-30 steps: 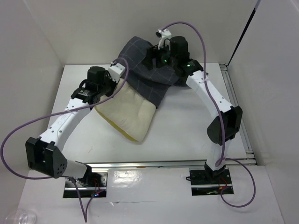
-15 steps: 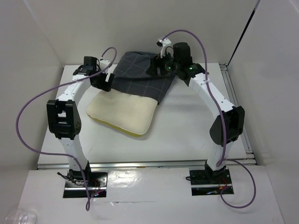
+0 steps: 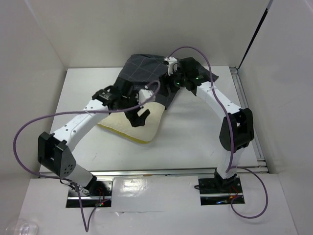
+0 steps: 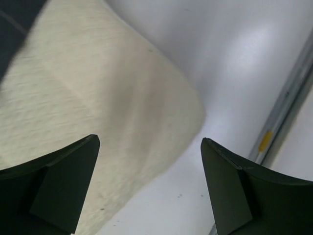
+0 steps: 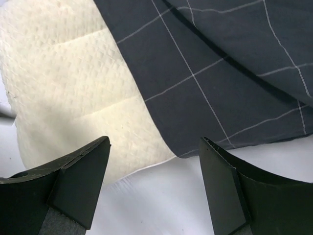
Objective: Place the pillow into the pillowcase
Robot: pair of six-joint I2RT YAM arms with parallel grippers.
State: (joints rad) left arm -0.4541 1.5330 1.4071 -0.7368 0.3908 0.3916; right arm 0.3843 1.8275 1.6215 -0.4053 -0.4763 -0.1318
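Soft cream-white rectangular pillow (image 3: pixel 142 126) on white table (image 3: pixel 195 134), far end covered by dark charcoal grid-lined cloth pillowcase (image 3: pixel 139 68), left gripper (image 4: pixel 149 142) wide open, empty, above bare pillow, right gripper (image 5: pixel 154 142) wide open, empty, over case edge

We are hanging over a corner of the pillow (image 4: pixel 98 88) with our left gripper (image 4: pixel 149 142) spread wide.

Our two dark fingers (image 4: pixel 58 181) are framing the bottom of the view, well apart and gripping nothing. The cream pillow is filling the upper left, its rounded corner pointing right and lying on the white table (image 4: pixel 220 58). A sliver of the dark pillowcase (image 4: pixel 14 14) is showing at the top left, against the pillow's far edge. A metal rail (image 4: pixel 288 98) with a small yellow mark (image 4: pixel 264 141) is running along the right side.
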